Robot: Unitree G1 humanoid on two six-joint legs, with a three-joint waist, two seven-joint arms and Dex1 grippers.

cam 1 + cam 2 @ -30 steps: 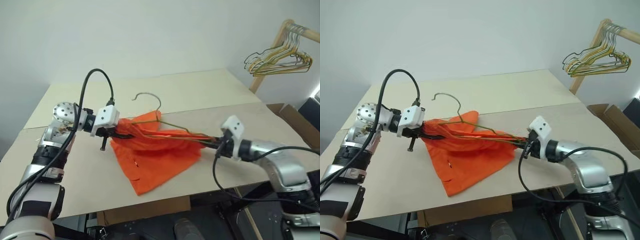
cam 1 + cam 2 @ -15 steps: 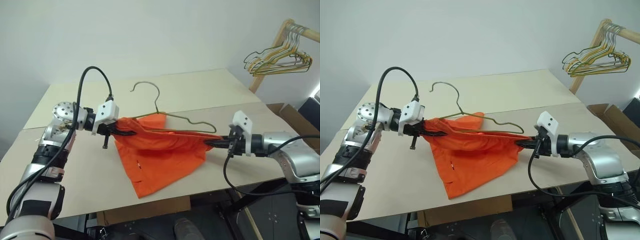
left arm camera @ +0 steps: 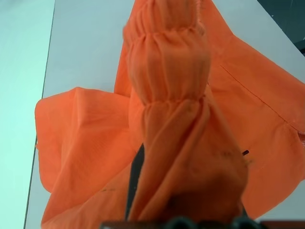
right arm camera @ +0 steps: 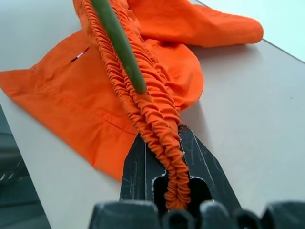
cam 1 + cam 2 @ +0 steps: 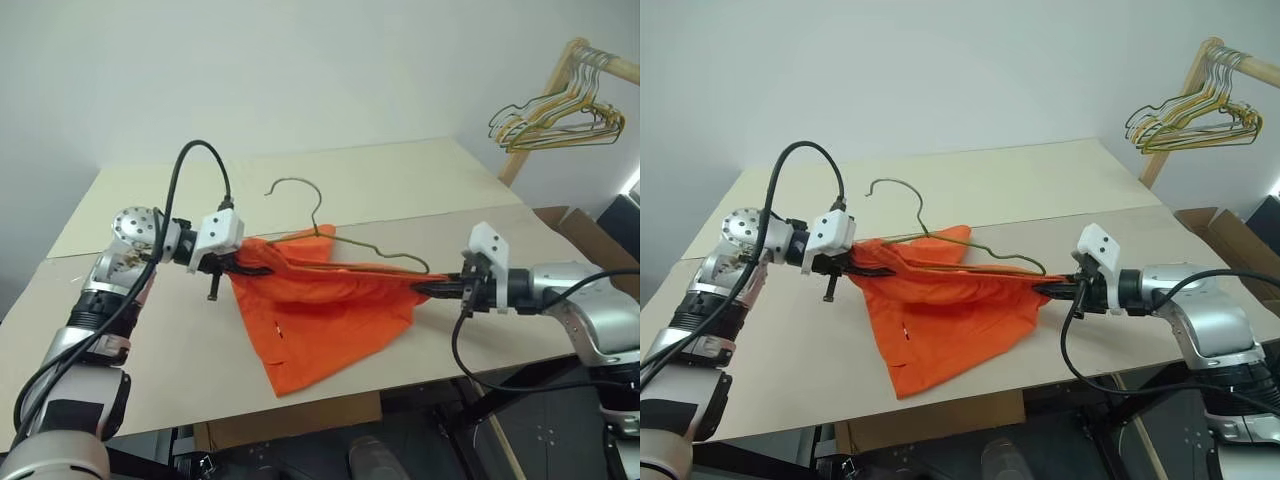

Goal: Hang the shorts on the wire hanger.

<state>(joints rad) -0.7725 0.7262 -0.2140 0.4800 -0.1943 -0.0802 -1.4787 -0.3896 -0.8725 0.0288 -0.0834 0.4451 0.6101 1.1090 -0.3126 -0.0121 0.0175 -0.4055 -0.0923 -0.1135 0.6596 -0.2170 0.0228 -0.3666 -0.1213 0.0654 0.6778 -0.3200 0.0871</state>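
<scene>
My left pincer [image 5: 243, 266] and right pincer [image 5: 440, 288] are both clamped on the shorts [image 5: 320, 315], waistband stretched between them above the table [image 5: 400, 190]. The wire hanger [image 5: 340, 240] lies along that same line, hook nearer my left.

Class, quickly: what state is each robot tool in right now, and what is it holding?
Left tool: closed on one end of the shorts' waistband.
Right tool: closed on the other end of the waistband, beside the wire hanger.
</scene>
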